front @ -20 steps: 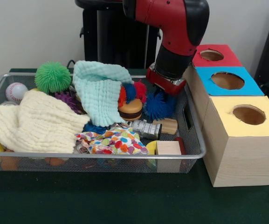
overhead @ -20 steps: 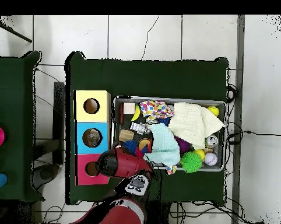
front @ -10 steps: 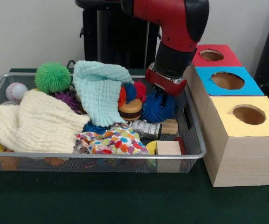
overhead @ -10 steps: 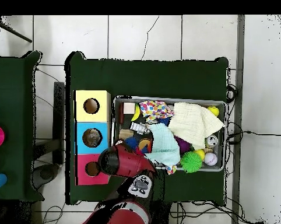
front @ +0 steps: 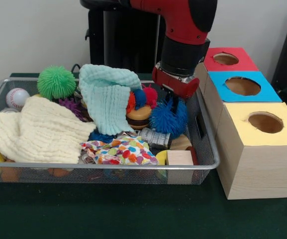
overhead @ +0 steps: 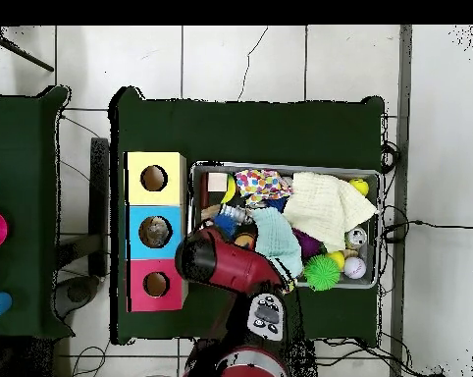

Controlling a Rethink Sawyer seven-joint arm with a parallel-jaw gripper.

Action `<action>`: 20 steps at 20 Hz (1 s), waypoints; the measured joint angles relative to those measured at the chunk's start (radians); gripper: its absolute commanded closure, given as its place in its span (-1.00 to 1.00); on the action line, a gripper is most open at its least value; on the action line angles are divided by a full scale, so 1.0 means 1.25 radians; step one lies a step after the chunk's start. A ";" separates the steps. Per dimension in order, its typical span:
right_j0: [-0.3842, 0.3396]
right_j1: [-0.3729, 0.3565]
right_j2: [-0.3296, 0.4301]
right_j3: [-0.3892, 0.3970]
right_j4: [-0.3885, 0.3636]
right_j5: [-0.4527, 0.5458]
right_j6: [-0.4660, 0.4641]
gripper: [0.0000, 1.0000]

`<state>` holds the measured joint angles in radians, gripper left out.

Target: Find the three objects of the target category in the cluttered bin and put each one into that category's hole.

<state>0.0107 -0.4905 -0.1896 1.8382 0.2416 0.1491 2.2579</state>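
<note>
The end effector (front: 172,105) is down at the bin's box-side end, and it looks clamped on the blue spiky ball (front: 168,118), whose spines hide the tips (so take the grip as my reading). The ball is still down in the clutter, pushing against the silver cylinder (front: 155,137) and wooden pieces. Beside it sit the mint cloth (front: 105,93) and the wire bin (front: 209,137). Past the rim stand the three boxes. This looks like moving the ball aside within the bin.
</note>
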 measured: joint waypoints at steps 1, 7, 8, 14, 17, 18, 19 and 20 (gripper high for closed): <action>-0.002 -0.003 0.002 -0.003 0.000 0.003 0.000 1.00; -0.011 -0.008 0.021 -0.025 0.000 0.014 0.000 1.00; -0.015 -0.007 0.034 -0.033 0.000 0.014 0.000 1.00; -0.004 0.000 0.033 -0.074 -0.004 0.027 0.000 1.00; 0.011 0.000 0.021 -0.106 -0.026 0.066 0.000 1.00; 0.017 0.000 0.017 -0.124 -0.044 0.096 0.000 1.00; 0.019 -0.001 0.015 -0.135 -0.054 0.115 0.000 1.00; 0.020 -0.002 0.014 -0.142 -0.063 0.130 0.000 1.00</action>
<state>0.0353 -0.4929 -0.1727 1.6605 0.1628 0.3111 2.2579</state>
